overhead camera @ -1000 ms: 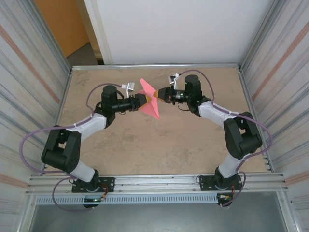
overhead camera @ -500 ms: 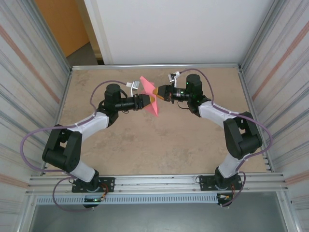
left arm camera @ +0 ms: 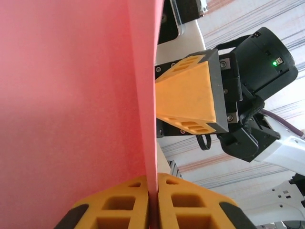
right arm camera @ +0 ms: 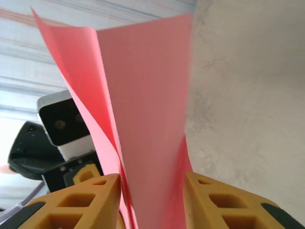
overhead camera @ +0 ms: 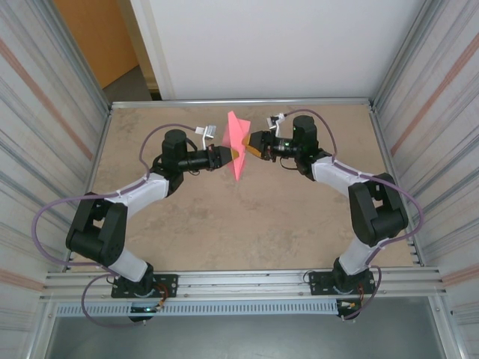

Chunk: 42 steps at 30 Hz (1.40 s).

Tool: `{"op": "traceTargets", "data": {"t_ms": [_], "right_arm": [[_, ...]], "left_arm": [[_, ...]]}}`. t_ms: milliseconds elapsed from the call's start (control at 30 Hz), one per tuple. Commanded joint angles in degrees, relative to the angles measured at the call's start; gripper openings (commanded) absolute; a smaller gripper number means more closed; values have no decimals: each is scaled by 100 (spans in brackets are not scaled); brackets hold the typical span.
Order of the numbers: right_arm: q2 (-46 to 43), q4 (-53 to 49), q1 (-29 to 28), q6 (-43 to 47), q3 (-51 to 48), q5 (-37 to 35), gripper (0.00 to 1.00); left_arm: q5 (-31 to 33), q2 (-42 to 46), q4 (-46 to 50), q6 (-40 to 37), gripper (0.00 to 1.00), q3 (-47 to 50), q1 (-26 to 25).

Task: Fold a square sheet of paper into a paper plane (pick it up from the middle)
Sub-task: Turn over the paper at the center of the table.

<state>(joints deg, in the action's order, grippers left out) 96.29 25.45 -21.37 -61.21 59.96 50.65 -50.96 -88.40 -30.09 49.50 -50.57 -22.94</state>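
Standing on edge, the folded pink-red paper [overhead camera: 238,131] shows layered flaps.

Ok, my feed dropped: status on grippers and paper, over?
Left gripper shut on paper. Right gripper open, jaws astride it. Paper upright, off the table. Nothing in the way.

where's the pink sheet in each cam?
Top external: pink sheet upright between left tool and right tool, above table far centre.
Left wrist: sheet in left half, edge pinched by left tool.
Right wrist: sheet at centre, between open right tool's fingers.
Shared landmark: orange tool fingers.
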Motion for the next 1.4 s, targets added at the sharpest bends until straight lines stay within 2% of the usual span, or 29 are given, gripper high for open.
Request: {"op": "traceTargets", "data": {"t_ms": [0,67,133,200,333,500,700,900,1033,1233,1367], "right_arm": [[-482,-1095,168,872,31,-419,41],[-644,-1755,252,1355,48,-754,43],[-817,-2250,320,1729,16,-1094,43],[-990,-2638,399,2056,-59,-1434,44],[-1302,-3084,480,2430,-255,-2028,45],[-1624,-3401,502,2597,-524,-2739,47],[-1806,-3474,559,2540,-790,-3087,47],[-1851,-3525,676,2432,-974,-3185,47],[-1840,-3516,750,2377,-1070,-3164,47],[-1772,-3521,775,2354,-1095,-3141,48],[-1687,-3512,772,2320,-1092,-3110,48]], "left_arm": [[191,31,604,-497,11,-124,70],[469,124,1309,-951,11,-216,70],[1004,230,2344,-1590,11,-418,41],[1839,292,3486,-2289,10,-702,-54],[3576,236,4989,-3141,10,-1185,-344],[5984,-186,6115,-3625,10,-1745,-869],[8089,-1078,6972,-3599,10,-2320,-1331],[8963,-1936,7318,-3422,8,-2605,-1583],[9324,-2451,7366,-3318,8,-2718,-1733],[9517,-3071,7429,-3170,10,-2880,-1923],[9430,-3341,7438,-3124,13,-2958,-2031]]}}
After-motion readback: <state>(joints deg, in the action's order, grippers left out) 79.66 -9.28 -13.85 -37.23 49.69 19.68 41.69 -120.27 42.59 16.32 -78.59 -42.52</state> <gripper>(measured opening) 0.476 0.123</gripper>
